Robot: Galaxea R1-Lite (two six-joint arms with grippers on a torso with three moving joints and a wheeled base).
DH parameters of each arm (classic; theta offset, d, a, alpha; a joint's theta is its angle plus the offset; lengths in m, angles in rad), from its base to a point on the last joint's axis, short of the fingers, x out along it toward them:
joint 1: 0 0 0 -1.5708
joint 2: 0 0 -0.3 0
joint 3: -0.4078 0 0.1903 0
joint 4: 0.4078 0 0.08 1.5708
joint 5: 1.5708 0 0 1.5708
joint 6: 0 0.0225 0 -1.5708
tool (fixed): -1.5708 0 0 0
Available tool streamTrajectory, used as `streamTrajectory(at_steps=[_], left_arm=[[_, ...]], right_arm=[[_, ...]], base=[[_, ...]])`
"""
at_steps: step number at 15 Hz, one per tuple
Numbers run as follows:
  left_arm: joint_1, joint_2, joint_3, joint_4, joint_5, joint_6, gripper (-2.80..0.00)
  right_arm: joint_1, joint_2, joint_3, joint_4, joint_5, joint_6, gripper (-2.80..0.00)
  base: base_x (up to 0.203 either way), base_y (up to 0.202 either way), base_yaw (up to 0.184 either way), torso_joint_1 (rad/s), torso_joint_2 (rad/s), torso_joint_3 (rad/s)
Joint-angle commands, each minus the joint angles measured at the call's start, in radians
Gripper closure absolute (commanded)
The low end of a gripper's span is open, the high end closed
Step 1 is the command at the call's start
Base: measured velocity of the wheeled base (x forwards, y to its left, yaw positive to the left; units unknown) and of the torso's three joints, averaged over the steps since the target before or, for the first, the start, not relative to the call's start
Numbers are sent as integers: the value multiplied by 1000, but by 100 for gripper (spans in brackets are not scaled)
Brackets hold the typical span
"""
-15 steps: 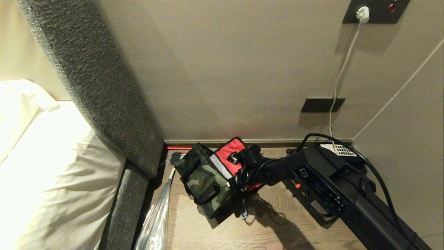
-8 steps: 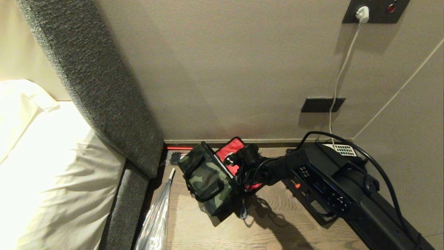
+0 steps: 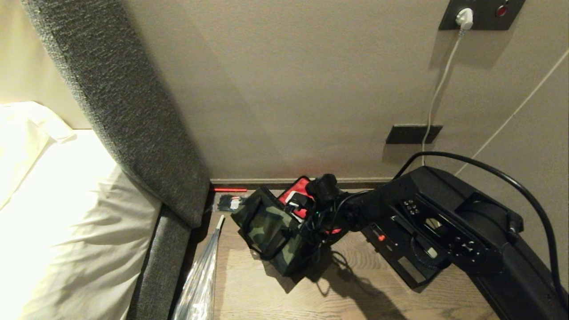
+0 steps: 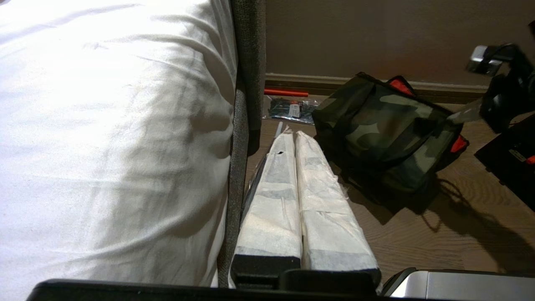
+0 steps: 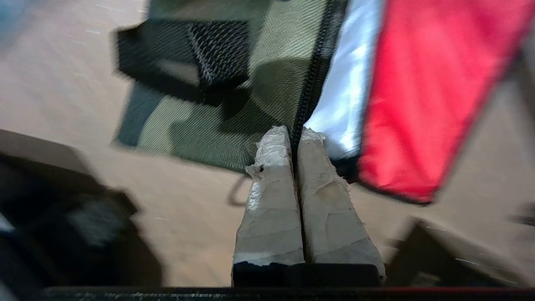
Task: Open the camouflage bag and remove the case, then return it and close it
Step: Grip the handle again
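Wooden floor [image 3: 275, 298] beside bed [image 3: 66, 213], camouflage bag [image 3: 266, 231] with lid folded back, right pincer [image 5: 297, 133] pressed shut on its zipper edge, left pincer [image 4: 290, 138] shut, nothing held, black case [image 3: 400, 249] laid nearby.

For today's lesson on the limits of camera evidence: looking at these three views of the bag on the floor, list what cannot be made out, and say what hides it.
- Inside of the camouflage bag: hidden in the head view by the right gripper and its cables.
- What those shut fingers pinch at the zip: too blurred in the right wrist view.
- The case: partly covered by the right arm.
- Clear packet: contents too small.
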Motion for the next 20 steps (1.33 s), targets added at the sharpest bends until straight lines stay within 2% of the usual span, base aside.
streamTrajectory(at_steps=[1, 4, 7, 9, 13, 14, 17, 20], left_arm=[[0, 1, 2, 0, 0, -1, 0], [0, 1, 2, 0, 0, -1, 0], [0, 1, 2, 0, 0, 1, 0], [0, 1, 2, 0, 0, -1, 0], [0, 1, 2, 0, 0, 0, 0], [0, 1, 2, 0, 0, -1, 0], [0, 1, 2, 0, 0, -1, 0], [0, 1, 2, 0, 0, 1, 0]], right_arm=[[-55, -63, -14, 4, 4, -105, 0], [-142, -93, -61, 24, 24, -294, 0], [-158, -122, -42, 32, 150, -377, 0], [-147, -133, 27, 31, 158, -376, 0], [-89, -106, 191, 17, 165, -258, 0], [-81, -91, 218, -9, 167, -200, 0], [-57, -53, 238, -160, 167, -5, 0], [-7, -16, 263, -332, 165, 51, 0]], base=[[0, 0, 0, 0, 0, 0], [0, 0, 0, 0, 0, 0], [0, 0, 0, 0, 0, 0], [0, 0, 0, 0, 0, 0], [0, 0, 0, 0, 0, 0], [0, 0, 0, 0, 0, 0], [0, 0, 0, 0, 0, 0], [0, 0, 0, 0, 0, 0]])
